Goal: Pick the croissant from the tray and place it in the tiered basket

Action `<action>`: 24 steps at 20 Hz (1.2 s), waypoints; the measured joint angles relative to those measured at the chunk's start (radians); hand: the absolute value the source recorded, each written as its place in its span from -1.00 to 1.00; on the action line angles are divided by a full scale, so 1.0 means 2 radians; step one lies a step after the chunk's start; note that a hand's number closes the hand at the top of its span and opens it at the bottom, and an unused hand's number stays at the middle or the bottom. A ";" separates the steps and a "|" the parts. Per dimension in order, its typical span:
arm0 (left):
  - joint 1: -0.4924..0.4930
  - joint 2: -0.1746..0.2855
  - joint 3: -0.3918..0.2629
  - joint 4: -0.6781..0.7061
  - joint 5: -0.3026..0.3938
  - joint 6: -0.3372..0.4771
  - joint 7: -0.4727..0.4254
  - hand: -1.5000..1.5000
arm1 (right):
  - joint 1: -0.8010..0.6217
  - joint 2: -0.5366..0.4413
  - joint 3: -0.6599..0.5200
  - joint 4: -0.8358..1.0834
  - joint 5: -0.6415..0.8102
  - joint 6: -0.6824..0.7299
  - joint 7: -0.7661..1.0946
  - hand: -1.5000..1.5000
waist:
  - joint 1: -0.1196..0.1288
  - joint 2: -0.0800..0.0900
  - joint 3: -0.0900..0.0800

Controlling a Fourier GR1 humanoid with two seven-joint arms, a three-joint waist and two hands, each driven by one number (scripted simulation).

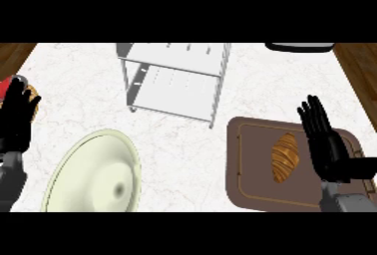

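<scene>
Tiered basket [177, 79]: upper centre, on bench [66, 114].
Tray [247, 164]: lower right.
Right hand [324, 144]: lower right edge, fingers straight, spread.
Left hand [18, 119]: left edge, open, resting.
Croissant [285, 157]: mid-tray, lengthwise; recommend grasping across its narrow middle.

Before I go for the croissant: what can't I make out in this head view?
All in the head view:
Red and orange thing, left edge: mostly hidden behind the left hand; unidentifiable.
Dark object, top right: cut off by the upper edge.
Tray: right side covered by the right hand.
Tiered basket: far end cut off by the upper edge.
Plate: lower rim cut off below.
</scene>
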State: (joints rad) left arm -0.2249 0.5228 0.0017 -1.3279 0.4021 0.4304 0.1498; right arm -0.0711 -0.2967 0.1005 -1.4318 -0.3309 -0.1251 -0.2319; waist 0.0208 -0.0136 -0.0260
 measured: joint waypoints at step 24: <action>0.013 -0.076 -0.141 -0.031 -0.053 -0.156 -0.127 0.00 | -0.171 -0.011 0.060 0.187 0.286 -0.340 0.273 -1.00 | -0.016 -0.001 0.009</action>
State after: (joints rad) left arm -0.1997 0.3710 -0.2810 -1.3909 0.2953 0.1192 -0.1043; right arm -0.4124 -0.3191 0.2200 -1.0581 0.2410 -0.8060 0.3146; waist -0.0119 -0.0150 -0.0073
